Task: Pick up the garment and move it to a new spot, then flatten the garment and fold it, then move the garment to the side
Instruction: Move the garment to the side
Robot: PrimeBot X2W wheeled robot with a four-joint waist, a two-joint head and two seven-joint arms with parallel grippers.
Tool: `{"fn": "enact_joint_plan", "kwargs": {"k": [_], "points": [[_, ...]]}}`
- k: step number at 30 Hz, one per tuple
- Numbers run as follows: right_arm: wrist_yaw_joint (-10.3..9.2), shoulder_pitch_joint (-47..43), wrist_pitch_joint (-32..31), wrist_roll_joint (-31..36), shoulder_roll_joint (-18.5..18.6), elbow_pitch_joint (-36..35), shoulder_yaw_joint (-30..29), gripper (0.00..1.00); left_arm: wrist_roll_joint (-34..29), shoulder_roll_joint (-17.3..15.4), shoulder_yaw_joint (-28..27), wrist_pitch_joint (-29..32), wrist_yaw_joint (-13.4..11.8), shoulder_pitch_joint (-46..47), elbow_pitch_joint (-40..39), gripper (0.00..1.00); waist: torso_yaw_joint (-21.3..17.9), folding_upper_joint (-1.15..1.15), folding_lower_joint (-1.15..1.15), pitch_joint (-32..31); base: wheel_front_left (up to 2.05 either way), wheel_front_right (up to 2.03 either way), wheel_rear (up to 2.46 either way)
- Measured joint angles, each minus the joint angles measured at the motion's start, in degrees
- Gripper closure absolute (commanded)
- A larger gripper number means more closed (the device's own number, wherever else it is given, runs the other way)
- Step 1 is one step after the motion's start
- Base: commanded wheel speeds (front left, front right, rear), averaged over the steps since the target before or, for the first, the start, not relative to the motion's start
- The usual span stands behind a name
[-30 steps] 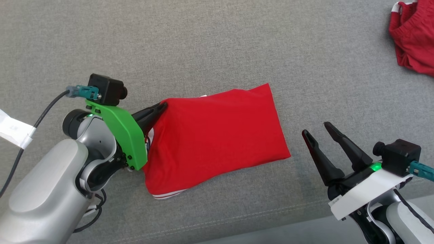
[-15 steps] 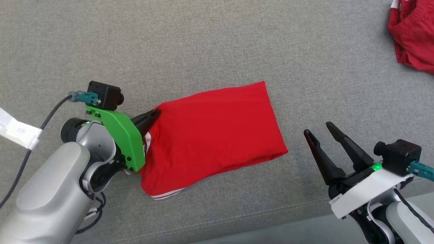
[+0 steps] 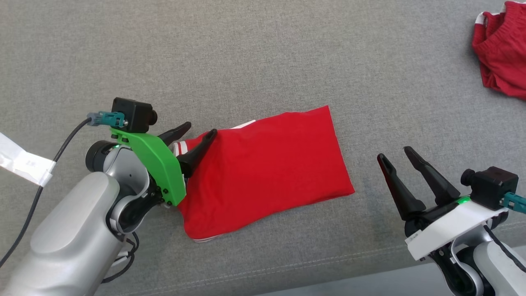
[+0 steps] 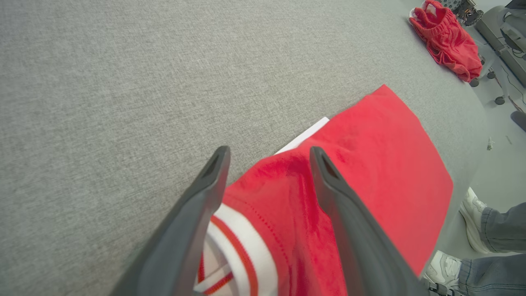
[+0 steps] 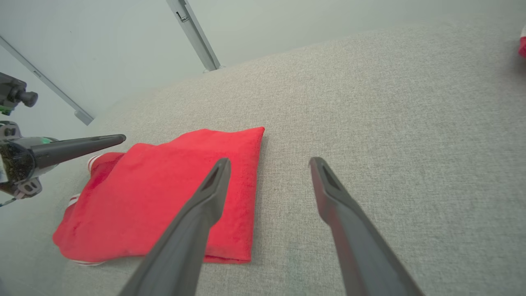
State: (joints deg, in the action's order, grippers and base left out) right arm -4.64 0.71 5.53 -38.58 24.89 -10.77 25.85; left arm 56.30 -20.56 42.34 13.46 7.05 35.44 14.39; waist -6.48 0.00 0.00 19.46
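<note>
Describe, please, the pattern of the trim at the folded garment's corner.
White trim with thin red stripes on the red garment; clearest in the left wrist view.

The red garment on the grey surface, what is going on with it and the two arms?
A robot is handling the folded red garment, which lies flat on the grey surface. Its left tool is open at the garment's striped end, one finger over the cloth, one beside it, holding nothing. The right tool, also open, hovers apart from the garment.
</note>
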Motion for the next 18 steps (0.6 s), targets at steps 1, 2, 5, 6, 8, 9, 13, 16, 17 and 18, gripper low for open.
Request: {"fn": "enact_joint_plan", "kwargs": {"k": [1,2,5,6,8,9,13,16,17,18], "points": [[0.00,0.0,0.0,-0.2,0.0,0.1,-0.1,0.00,0.0,0.0,0.0,-0.2,0.0,0.0,0.0,0.00,0.1,0.00,0.00,-0.2,0.00,0.00,0.00],[0.00,0.0,0.0,-0.3,0.0,0.1,-0.2,0.00,0.0,-0.1,0.0,-0.4,0.0,0.0,0.0,0.00,0.3,0.00,0.00,-0.4,0.00,0.00,0.00],[0.01,-0.1,0.0,-0.8,0.0,0.4,-0.1,0.00,-0.2,-0.6,-0.2,-2.0,0.0,0.0,0.0,0.00,0.8,0.00,0.00,-1.2,0.00,0.00,0.00],[0.03,-0.1,0.0,-0.8,0.0,0.5,0.1,0.00,-0.4,-0.8,-0.5,-2.7,0.0,0.0,0.0,0.00,0.9,0.00,0.00,-1.4,0.00,0.00,0.00],[0.03,-0.1,0.0,-0.8,-0.1,0.6,0.2,0.00,-0.4,-0.9,-1.5,-3.7,0.0,-0.1,-0.7,0.00,1.0,0.00,0.00,-1.8,0.00,0.00,0.00],[0.02,-0.2,0.0,-0.9,0.0,0.7,0.1,0.00,-0.2,-0.8,-1.5,-4.1,0.0,-0.2,-1.5,0.00,1.1,0.00,0.00,-2.0,0.00,0.00,0.00],[0.02,-0.8,0.5,-2.2,-0.2,1.1,-0.5,0.00,-0.1,0.8,-0.7,-5.0,0.0,-1.2,-5.0,0.00,1.5,0.00,0.00,-2.7,0.00,0.00,0.00],[0.02,-1.8,0.5,-4.6,-1.5,1.6,-0.9,0.00,-0.2,1.0,0.1,-6.4,0.0,-3.5,-6.5,0.00,1.8,0.00,0.00,-3.3,0.00,0.00,0.00],[0.02,-2.1,0.5,-5.2,-1.9,1.9,-1.0,0.00,-0.5,0.9,0.2,-6.9,0.0,-4.2,-7.1,0.00,1.9,0.00,0.00,-3.5,0.00,0.00,0.00],[0.07,-2.3,0.5,-5.4,-1.9,2.2,-0.9,0.00,-0.9,0.8,0.1,-7.3,-0.2,-4.9,-7.7,0.00,2.0,0.00,0.00,-3.7,0.00,0.00,0.00]]}}
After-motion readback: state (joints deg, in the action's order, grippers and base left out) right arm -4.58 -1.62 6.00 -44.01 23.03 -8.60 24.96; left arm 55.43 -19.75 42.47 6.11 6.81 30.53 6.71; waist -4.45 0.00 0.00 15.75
